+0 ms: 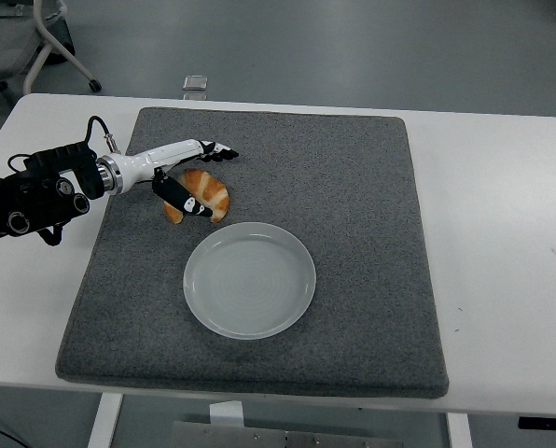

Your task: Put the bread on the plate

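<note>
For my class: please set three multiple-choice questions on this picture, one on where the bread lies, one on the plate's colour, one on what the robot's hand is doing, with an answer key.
1. Where does the bread lie?
A. on the plate
B. on the grey mat, beyond the plate
C. on the bare table

2. What colour is the plate?
A. white
B. red
C. black

3. The left hand is
A. resting off the mat
B. lifting the plate
C. over the bread, fingers spread

Key: 1 B, it rests on the mat; 2 A, pale and empty; 3 C, thumb lies across the bread.
</note>
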Tool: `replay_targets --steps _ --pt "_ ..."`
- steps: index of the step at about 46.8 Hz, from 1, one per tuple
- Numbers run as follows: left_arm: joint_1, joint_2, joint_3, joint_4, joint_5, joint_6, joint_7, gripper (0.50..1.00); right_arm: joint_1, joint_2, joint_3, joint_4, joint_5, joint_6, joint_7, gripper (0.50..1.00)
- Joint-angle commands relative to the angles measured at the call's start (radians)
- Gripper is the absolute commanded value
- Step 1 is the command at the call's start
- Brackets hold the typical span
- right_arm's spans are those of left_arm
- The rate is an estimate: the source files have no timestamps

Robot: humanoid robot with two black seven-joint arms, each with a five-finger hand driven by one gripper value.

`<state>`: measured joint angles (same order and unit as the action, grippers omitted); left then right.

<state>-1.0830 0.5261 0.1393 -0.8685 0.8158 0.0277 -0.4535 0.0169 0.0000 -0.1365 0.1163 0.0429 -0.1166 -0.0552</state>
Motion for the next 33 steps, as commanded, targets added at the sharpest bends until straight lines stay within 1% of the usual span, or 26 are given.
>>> replay_targets --steps 1,5,7,10,11,15,16,17,19,20,21,23,25,33 --pt "0.005 0.000 -0.001 0.000 -0.001 0.000 -0.002 0.958 0.000 0.000 0.000 0.000 0.000 0.000 0.000 0.930" --pt "0.014 0.002 -0.003 -0.003 -0.001 0.008 -0.005 0.958 0.000 0.000 0.000 0.000 0.000 0.000 0.000 0.930" --pt "0.015 0.003 -0.003 -0.003 -0.001 0.009 -0.005 0.945 0.000 0.000 0.000 0.000 0.000 0.000 0.000 0.930" --pt "0.015 0.006 -0.003 -0.003 -0.001 0.014 -0.010 0.941 0.000 0.000 0.000 0.000 0.000 0.000 0.000 0.930" --pt "0.017 0.008 -0.003 -0.003 -0.001 0.014 -0.011 0.930 0.000 0.000 0.000 0.000 0.000 0.000 0.000 0.930" --pt "0.017 0.011 -0.001 -0.003 -0.001 0.014 -0.014 0.853 0.000 0.000 0.000 0.000 0.000 0.000 0.000 0.930" --pt "0.017 0.011 -0.001 -0.003 -0.001 0.014 -0.013 0.829 0.000 0.000 0.000 0.000 0.000 0.000 0.000 0.930" --pt "0.017 0.011 -0.001 -0.003 -0.001 0.014 -0.014 0.795 0.000 0.000 -0.002 0.000 0.000 0.000 0.000 0.930" --pt "0.015 0.012 -0.001 -0.006 -0.001 0.014 -0.014 0.763 0.000 0.000 -0.002 0.000 0.000 0.000 0.000 0.930" --pt "0.015 0.012 -0.001 -0.007 -0.001 0.012 -0.014 0.735 0.000 0.000 0.000 0.000 0.000 0.000 0.000 0.930" --pt "0.015 0.012 0.000 -0.007 -0.001 0.012 -0.014 0.699 0.000 0.000 0.000 0.000 0.000 0.000 0.000 0.930" --pt "0.014 0.012 0.003 -0.007 -0.001 0.012 -0.014 0.588 0.000 0.000 0.000 0.000 0.000 0.000 0.000 0.930" --pt "0.012 0.012 0.005 -0.007 0.000 0.012 -0.014 0.500 0.000 0.000 0.000 0.000 0.000 0.000 0.000 0.930" --pt "0.008 0.018 -0.003 -0.004 -0.001 0.012 -0.014 0.500 0.000 0.000 0.000 0.000 0.000 0.000 0.000 0.930"
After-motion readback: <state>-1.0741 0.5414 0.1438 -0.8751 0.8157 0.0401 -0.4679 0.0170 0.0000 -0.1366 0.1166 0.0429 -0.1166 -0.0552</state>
